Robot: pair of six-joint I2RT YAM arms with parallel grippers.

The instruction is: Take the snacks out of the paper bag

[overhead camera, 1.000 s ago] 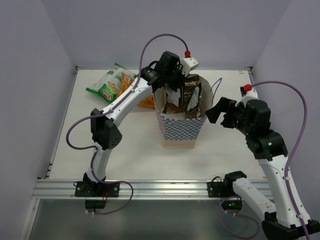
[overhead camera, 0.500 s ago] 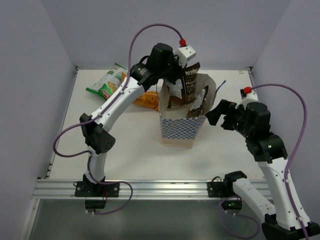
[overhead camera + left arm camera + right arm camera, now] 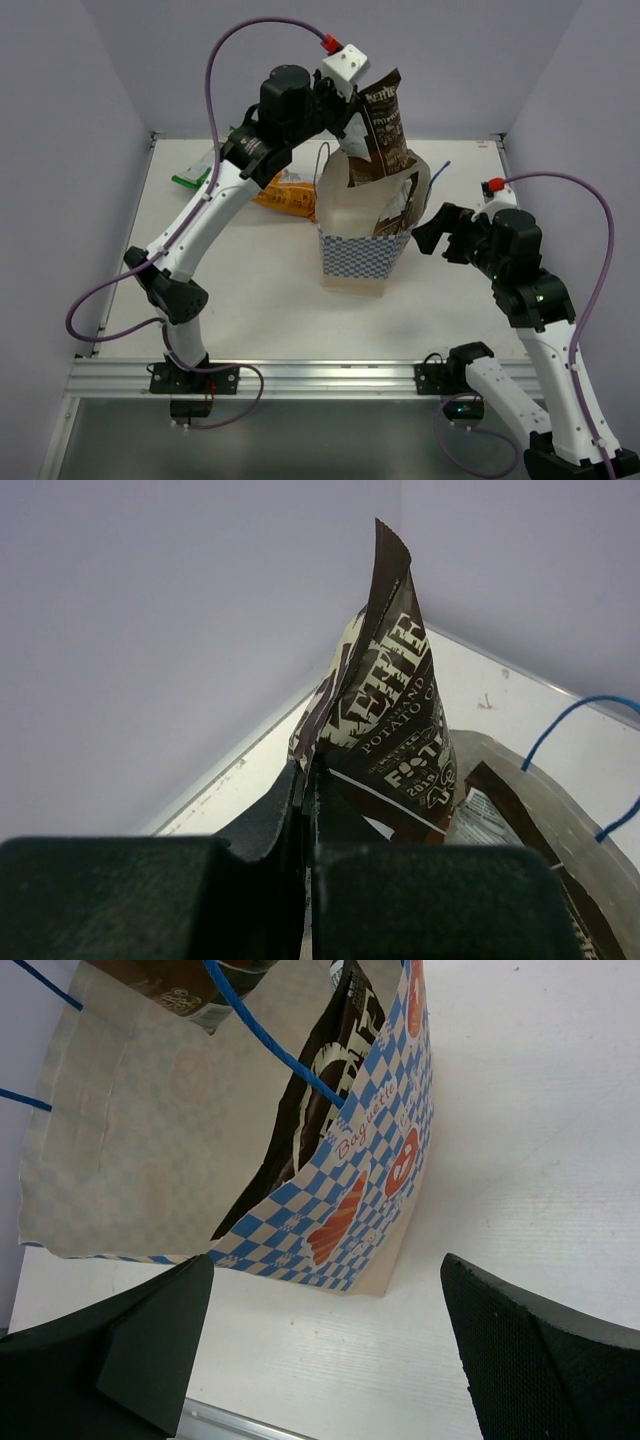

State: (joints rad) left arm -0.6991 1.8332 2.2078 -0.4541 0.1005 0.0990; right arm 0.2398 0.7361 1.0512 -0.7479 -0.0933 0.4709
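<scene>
Observed from the near edge of the table (image 3: 270,300): the left gripper (image 3: 352,110) is raised high over the paper bag (image 3: 362,258). Its jaws are pinched flat on the side edge of a dark brown packet (image 3: 386,125); the left wrist view confirms the fingers are closed on the foil with no gap.

The packet hangs with its long axis close to upright and its lettered face turned outward. It lies to the right of the jaws and directly above the bag's mouth. Its lower end overlaps the rim in the overhead view, so I cannot tell whether it is fully clear of the paper.

A second dark brown packet (image 3: 398,212) stands inside the bag against the right-hand wall, also visible in the right wrist view. The orange packet (image 3: 285,196) lies on the table just left of the bag. The green and white packet (image 3: 188,178) lies further left, partly hidden by the arm.

The right gripper (image 3: 437,232) stands beside the bag's right wall with its jaws spread wide, holding nothing and apparently not touching the paper.

Judgement: the extraction is at mid-lift. The next move depends on the packet's bottom corner passing over the left rim towards the packets already out. The risk is that the corner snags the rim and tips the unsupported bag
</scene>
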